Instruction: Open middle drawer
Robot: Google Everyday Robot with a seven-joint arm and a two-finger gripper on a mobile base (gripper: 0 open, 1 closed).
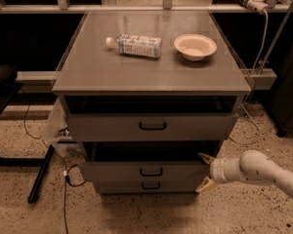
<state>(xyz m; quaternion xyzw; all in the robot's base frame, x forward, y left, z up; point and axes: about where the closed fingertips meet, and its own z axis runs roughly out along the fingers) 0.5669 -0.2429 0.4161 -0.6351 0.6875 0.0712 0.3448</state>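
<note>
The middle drawer (117, 171) is the grey front with a small black bar handle (151, 171), below the taller top drawer (102, 126). It stands pulled out a little, with a dark gap above its front. My gripper (203, 172) is at the right end of that front, on a white arm coming in from the lower right. It is open: the upper fingertip (204, 156) sits by the drawer's top right corner and the lower one (203, 186) beside the bottom drawer (122, 185). Nothing is held.
The top drawer is also pulled out under the cabinet top (88, 72), which carries a lying plastic bottle (135, 45) and a pale bowl (195, 47). Cables and a black bar (40, 174) lie on the speckled floor at the left.
</note>
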